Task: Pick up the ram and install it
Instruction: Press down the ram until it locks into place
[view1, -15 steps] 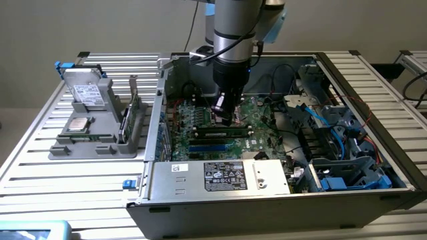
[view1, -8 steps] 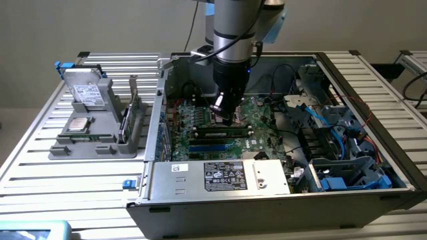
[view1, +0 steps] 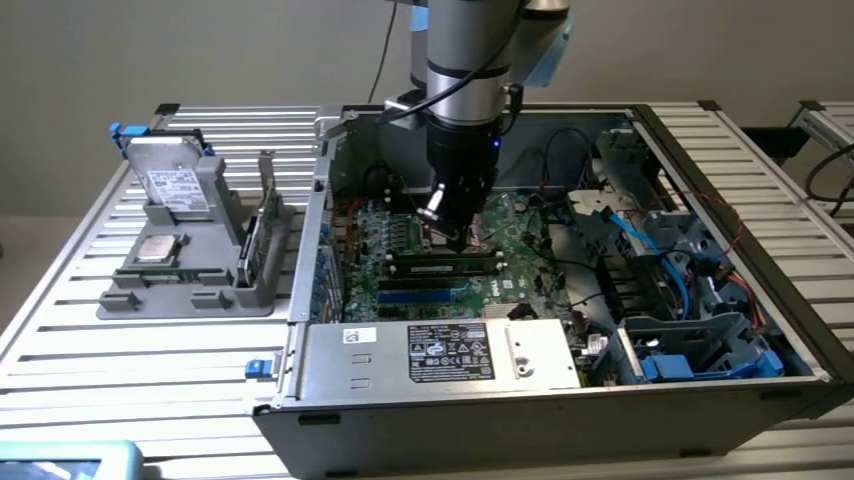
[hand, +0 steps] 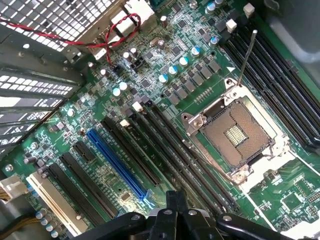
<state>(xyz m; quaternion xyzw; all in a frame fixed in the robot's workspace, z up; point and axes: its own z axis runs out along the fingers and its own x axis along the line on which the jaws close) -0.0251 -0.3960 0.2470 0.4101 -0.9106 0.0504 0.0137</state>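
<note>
Far left: grey holder (view1: 200, 290) on the table, a thin green card (view1: 271, 215) standing on edge in it, well apart from the arm.

Middle: open computer case (view1: 534, 420) with the motherboard (view1: 521, 225) lying flat inside. The gripper (view1: 458, 238) is down in the case, pointing at the board, fingers pinched together.

The ram (view1: 447, 268) looks to be the dark strip straight under the fingertips, on their near side. Its long axis runs left-right in the exterior view, in line with the memory slots. So the key relation is vertical: tool above, stick below, both over the same slot row. I can't tell whether the fingers pinch its top edge or only rest on it, nor whether it is fully seated.

View differences: the wrist view has the closed gripper (hand: 176, 210) at the frame edge, long black slots (hand: 170, 150) running away from it, a blue slot (hand: 117, 162) beside them and the open processor socket (hand: 235, 132) just past them. I can't make out the stick there. The exterior view gives the stick and its alignment.
</note>
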